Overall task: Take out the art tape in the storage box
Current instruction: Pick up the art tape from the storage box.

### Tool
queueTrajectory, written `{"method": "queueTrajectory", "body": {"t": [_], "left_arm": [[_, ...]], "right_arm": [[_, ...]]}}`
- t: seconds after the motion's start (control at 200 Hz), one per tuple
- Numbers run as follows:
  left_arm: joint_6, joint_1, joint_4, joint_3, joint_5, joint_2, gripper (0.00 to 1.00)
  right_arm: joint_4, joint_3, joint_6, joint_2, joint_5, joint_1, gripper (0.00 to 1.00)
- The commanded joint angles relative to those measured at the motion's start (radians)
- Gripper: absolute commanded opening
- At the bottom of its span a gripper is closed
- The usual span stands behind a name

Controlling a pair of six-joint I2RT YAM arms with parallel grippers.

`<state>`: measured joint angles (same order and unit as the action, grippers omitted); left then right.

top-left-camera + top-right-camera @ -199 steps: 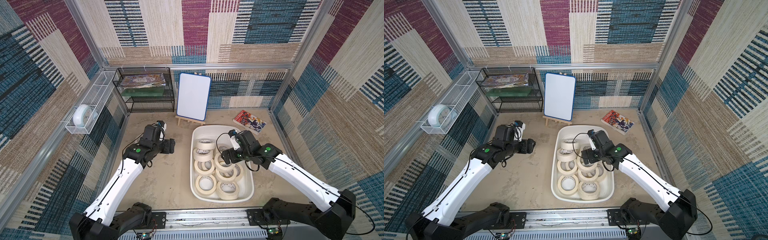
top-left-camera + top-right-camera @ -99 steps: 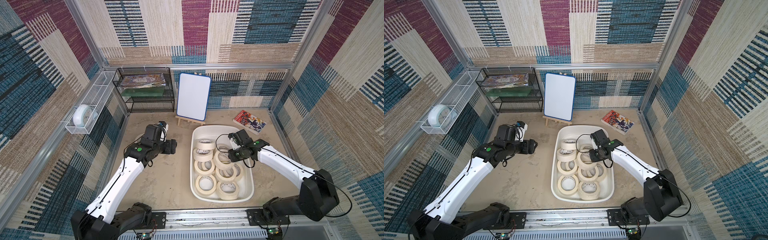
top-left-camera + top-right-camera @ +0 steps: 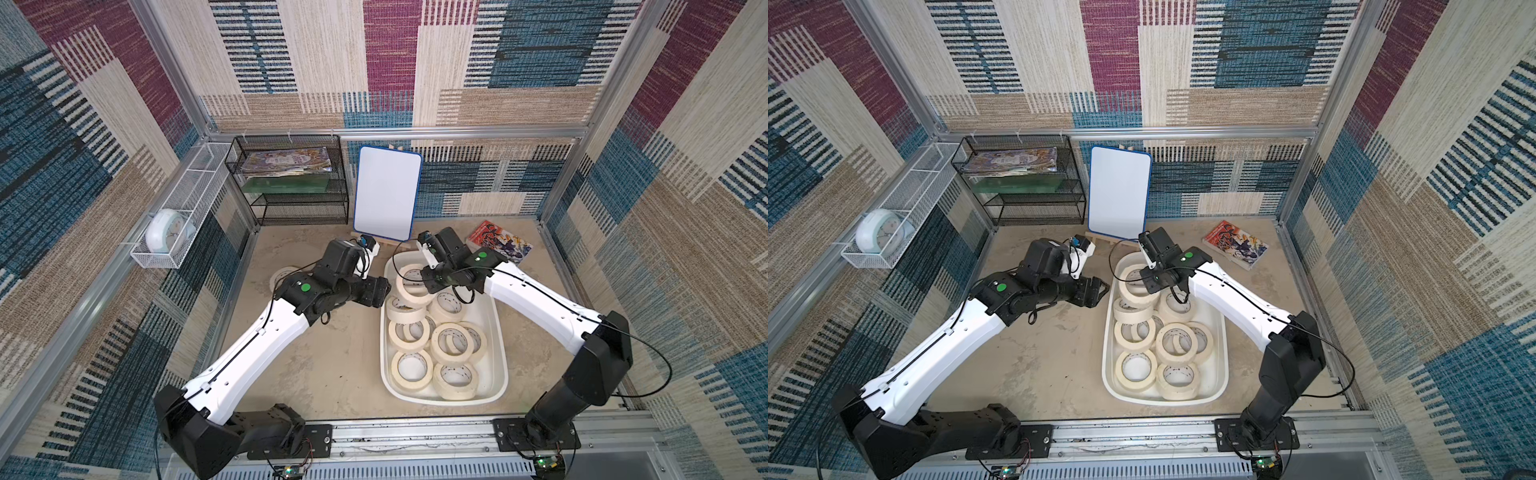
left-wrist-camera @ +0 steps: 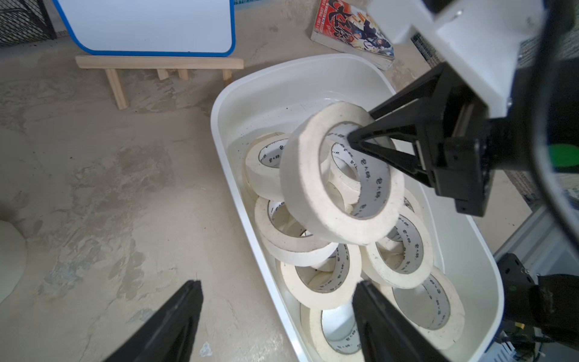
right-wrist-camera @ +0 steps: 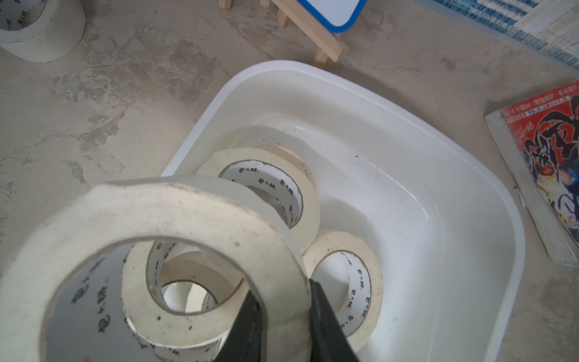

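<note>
Pinching the wall of one art tape roll (image 4: 300, 175) with the right gripper (image 4: 362, 127): one finger through the core, one outside, probably for want of span across the full ring. Carried tilted above the twelve o'clock end of the storage box (image 5: 423, 194), seemingly clear of the pile, though hard to confirm through the overlap. Left inside, from centre to six o'clock: the other rolls (image 3: 453, 343), lying flat or leaning together. Waiting spread wide and empty with the left gripper (image 4: 278, 283), just beside the rim at ten o'clock, above bare table (image 4: 94, 156), likely for a handover or simply to keep clear. Already parked farther out toward ten o'clock: a loose roll (image 3: 284, 276).
</note>
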<state>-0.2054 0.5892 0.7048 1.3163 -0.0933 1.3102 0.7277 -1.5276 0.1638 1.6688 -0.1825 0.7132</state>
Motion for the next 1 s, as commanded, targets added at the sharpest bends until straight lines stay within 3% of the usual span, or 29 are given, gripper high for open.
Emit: {"method": "queueTrajectory", "body": {"t": [0.0, 0.305, 0.381, 0.431, 0.511, 0.621, 0.661, 0.701, 0.811, 0.881, 0.996], "left_arm": [[-0.003, 0.010, -0.016, 0.005, 0.033, 0.044, 0.81], [-0.023, 0.010, -0.138, 0.012, 0.066, 0.179, 0.81], [-0.021, 0.010, -0.128, 0.042, 0.064, 0.224, 0.76], [-0.019, 0.012, -0.122, 0.057, 0.067, 0.247, 0.65], [-0.021, 0.012, -0.123, 0.063, 0.072, 0.271, 0.33], [-0.023, 0.011, -0.131, 0.061, 0.071, 0.280, 0.00], [-0.023, 0.012, -0.131, 0.061, 0.076, 0.279, 0.00], [-0.021, 0.012, -0.130, 0.062, 0.086, 0.271, 0.00], [-0.007, 0.009, -0.115, 0.064, 0.128, 0.239, 0.00], [0.002, 0.004, -0.098, 0.066, 0.157, 0.209, 0.00], [0.012, -0.026, -0.087, 0.052, 0.175, 0.154, 0.00]], "right_arm": [[0.001, -0.041, 0.000, 0.027, -0.013, 0.024, 0.00], [-0.024, -0.020, 0.012, 0.015, 0.010, 0.080, 0.00], [-0.029, -0.010, 0.014, 0.010, 0.008, 0.090, 0.00], [-0.033, -0.002, 0.016, 0.004, 0.008, 0.094, 0.00], [-0.045, 0.008, 0.019, -0.009, 0.013, 0.096, 0.00], [-0.078, 0.027, 0.020, -0.040, 0.045, 0.095, 0.00], [-0.084, 0.031, 0.029, -0.052, 0.052, 0.095, 0.00], [-0.084, 0.031, 0.040, -0.064, 0.062, 0.095, 0.15], [-0.104, 0.049, 0.061, -0.116, 0.047, 0.095, 0.73], [-0.137, 0.076, 0.074, -0.161, -0.006, 0.096, 0.98], [-0.162, 0.092, 0.093, -0.230, -0.051, 0.070, 0.99]]}}
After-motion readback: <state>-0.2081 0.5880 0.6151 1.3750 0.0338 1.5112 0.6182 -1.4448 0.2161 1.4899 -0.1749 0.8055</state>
